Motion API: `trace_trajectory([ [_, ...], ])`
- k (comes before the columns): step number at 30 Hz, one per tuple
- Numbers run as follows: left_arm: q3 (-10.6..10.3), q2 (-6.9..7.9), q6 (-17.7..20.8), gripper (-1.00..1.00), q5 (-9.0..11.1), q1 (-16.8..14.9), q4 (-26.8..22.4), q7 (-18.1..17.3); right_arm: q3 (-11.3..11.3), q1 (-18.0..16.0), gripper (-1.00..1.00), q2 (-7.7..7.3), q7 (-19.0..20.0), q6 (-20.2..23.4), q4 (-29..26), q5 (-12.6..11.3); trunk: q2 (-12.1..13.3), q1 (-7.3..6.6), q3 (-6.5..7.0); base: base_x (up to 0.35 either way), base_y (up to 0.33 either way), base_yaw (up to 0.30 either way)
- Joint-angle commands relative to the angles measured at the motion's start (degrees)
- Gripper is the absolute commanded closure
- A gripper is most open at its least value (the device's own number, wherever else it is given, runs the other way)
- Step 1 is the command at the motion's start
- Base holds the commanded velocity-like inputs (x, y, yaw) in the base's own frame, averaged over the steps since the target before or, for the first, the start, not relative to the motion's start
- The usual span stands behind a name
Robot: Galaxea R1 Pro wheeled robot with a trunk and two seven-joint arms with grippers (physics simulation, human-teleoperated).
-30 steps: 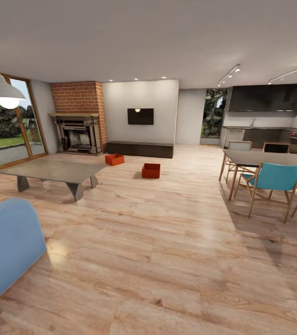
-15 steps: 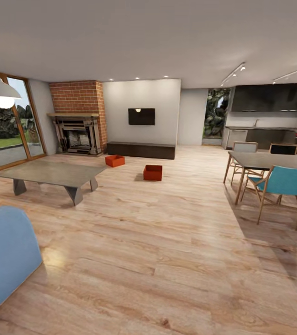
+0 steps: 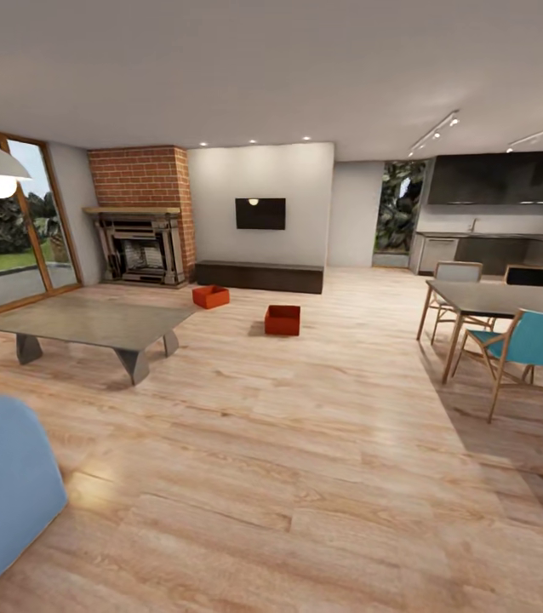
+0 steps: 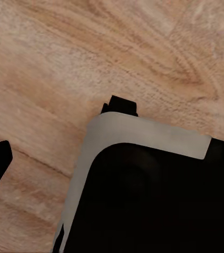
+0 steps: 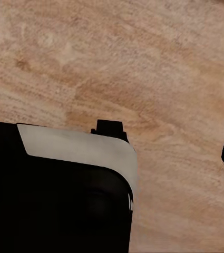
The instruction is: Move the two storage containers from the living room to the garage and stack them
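Two orange-red storage containers sit on the light wood floor of the living room, far ahead in the head view. One container [image 3: 210, 295] lies near the low dark TV cabinet [image 3: 259, 277]; the other container [image 3: 282, 319] stands a little nearer and to its right. They are apart and both open-topped. My left gripper [image 4: 112, 168] and right gripper [image 5: 112, 158] hang over the plank floor beside my dark body, fingers spread to the frame edges with nothing between them. The garage is out of view.
A grey coffee table [image 3: 93, 322] stands at left, and a blue sofa corner [image 3: 3, 485] sits close at lower left. A dining table [image 3: 510, 298] with a teal chair [image 3: 535, 340] is at right. The brick fireplace [image 3: 140, 247] and the TV [image 3: 260, 213] line the far wall.
The whole head view has shifted: the camera has moved forward and a little left, so the containers look slightly nearer. Nothing in the room has moved.
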Motion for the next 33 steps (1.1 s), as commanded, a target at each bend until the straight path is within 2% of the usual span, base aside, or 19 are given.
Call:
trace_trajectory([
  [1,0.19,-0.02,0.39,-1.0,0.42,-0.01,0.06,0.07,0.48,-0.08,-1.0,0.01,0.06,-0.36,0.19,-0.56,-0.03,0.03,-0.06,0.329,0.029,0.0],
  [11,0.19,-0.05,-0.02,-1.0,0.48,-0.02,0.39,0.12,0.42,-0.08,-1.0,0.0,0.09,-0.36,0.11,-0.56,-0.03,0.03,-0.06,0.329,0.007,-0.001],
  [21,0.19,-0.05,-0.19,-1.0,0.44,-0.02,0.46,0.13,0.4,-0.08,-1.0,0.42,0.14,-0.09,0.1,-0.59,-0.03,0.03,-0.06,0.329,0.0,-0.155],
  [33,0.19,0.02,-0.14,-1.0,0.51,-0.02,0.55,0.13,0.45,-0.08,-1.0,0.19,0.15,0.0,0.1,-0.47,-0.03,0.03,-0.06,0.329,0.0,-0.013],
])
